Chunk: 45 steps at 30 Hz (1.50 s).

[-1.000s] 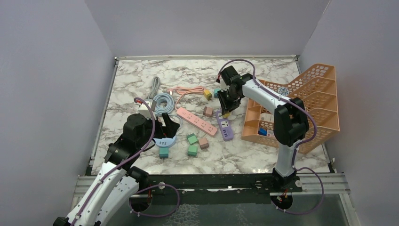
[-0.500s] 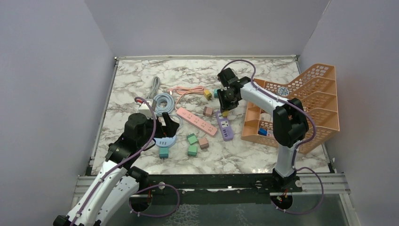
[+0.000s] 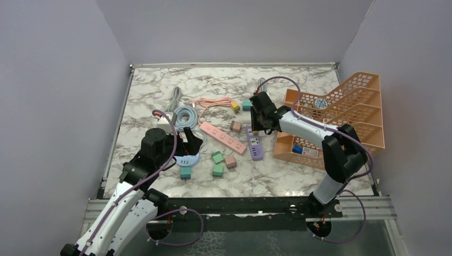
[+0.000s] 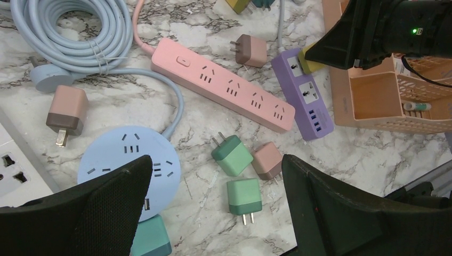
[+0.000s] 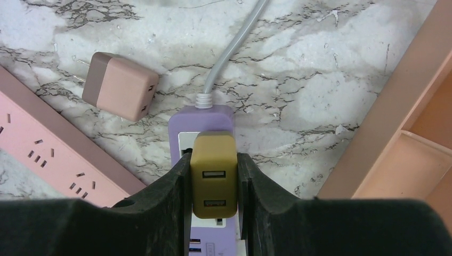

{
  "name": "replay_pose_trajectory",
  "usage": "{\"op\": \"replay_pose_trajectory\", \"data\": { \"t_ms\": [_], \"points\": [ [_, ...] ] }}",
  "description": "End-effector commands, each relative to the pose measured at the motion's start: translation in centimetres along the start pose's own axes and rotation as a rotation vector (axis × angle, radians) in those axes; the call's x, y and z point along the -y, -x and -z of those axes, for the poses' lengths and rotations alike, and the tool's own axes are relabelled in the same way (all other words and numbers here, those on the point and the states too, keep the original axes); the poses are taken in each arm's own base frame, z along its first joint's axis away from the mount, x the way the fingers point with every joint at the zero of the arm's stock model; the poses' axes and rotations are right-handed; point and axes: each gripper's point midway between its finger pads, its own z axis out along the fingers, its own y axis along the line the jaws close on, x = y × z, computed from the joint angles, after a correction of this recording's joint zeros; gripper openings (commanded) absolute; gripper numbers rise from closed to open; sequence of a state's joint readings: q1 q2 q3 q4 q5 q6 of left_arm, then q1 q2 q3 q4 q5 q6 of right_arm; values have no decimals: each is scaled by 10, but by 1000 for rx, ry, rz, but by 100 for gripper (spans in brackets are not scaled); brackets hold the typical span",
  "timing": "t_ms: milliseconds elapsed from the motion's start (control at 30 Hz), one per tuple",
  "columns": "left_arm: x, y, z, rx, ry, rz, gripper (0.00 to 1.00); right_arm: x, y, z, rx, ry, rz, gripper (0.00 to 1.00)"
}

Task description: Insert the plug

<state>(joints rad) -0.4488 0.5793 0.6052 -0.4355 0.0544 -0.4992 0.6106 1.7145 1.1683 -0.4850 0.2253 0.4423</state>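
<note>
**Operator A:** While we hold the yellow plug (image 5: 214, 160) pinched between the jaws of the right gripper (image 5: 214, 184), where does it sit against the purple power strip (image 5: 201, 118)?

**Operator B:** We have it directly over the strip's far socket, next to the end where the grey cable (image 5: 229, 53) leaves. The plug body lines up with the strip's long axis, which runs far to near on the table. We judge the coming move to be opening the right gripper and then gripping the plug again.

**Operator A:** Are the prongs seated?

**Operator B:** We cannot confirm that. The plug body and jaws cover the socket face in the right wrist view, and the prongs are hidden in every view. From the left wrist camera the plug appears to touch the strip's top, possibly part-way in.

**Operator A:** Which arm is nearer?

**Operator B:** The right one, which grips the plug. The left gripper (image 4: 216, 197) hangs empty, jaws wide apart, above the round blue socket hub (image 4: 128, 160), well left of the strip.

**Operator A:** Anything else to note?

**Operator B:** The orange basket (image 3: 341, 114) stands just right of the strip. The picture's bottom edge cuts off the strip's near end in the right wrist view.
</note>
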Motion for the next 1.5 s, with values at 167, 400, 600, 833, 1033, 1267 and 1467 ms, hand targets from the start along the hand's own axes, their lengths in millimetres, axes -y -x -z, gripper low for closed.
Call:
{"op": "replay_pose_trajectory", "data": {
  "t_ms": [167, 400, 600, 833, 1033, 1267, 1467],
  "points": [
    [0, 10, 2, 47, 0, -17, 94, 15, -38, -7, -91, -50, 42, 33],
    [0, 10, 3, 49, 3, -17, 94, 3, -7, 15, -85, -27, 34, 39],
    [-2, 10, 1, 44, 12, -20, 94, -5, 4, 21, -87, 3, 23, 43],
    [-3, 10, 1, 42, 18, -24, 94, -2, -5, 14, -149, -36, 24, 43],
    [-1, 8, 1, 35, 8, -29, 94, 3, -12, 8, -175, -66, 24, 27],
    [-1, 8, 1, 30, 5, -33, 94, 10, -29, -4, -214, -96, 47, 1],
    [0, 8, 1, 29, 3, -34, 94, 14, -59, -20, -257, -84, 69, 1]
  ]
}}
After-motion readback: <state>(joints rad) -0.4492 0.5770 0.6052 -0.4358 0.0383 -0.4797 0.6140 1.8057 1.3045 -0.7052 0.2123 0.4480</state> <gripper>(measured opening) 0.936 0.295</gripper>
